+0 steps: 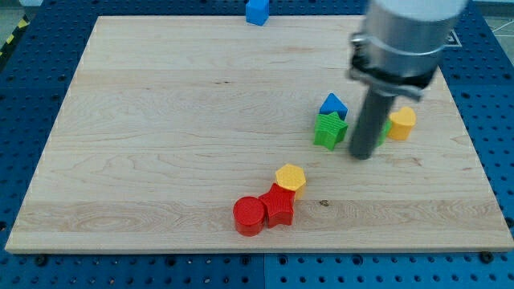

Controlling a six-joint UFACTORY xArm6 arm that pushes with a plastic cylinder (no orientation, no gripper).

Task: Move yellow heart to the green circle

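Observation:
A yellow block (402, 123), probably the heart, sits at the view's right. A sliver of a green block (385, 130), mostly hidden behind the rod, shows just left of it and seems to touch it; its shape cannot be made out. My tip (362, 156) rests on the board just below and left of these two, right of a green star (329, 130).
A blue block (333, 105) touches the green star's top. A yellow hexagon (290, 177), a red star-like block (279, 206) and a red cylinder (249, 215) cluster at the bottom centre. Another blue block (257, 11) sits at the board's top edge (161, 18).

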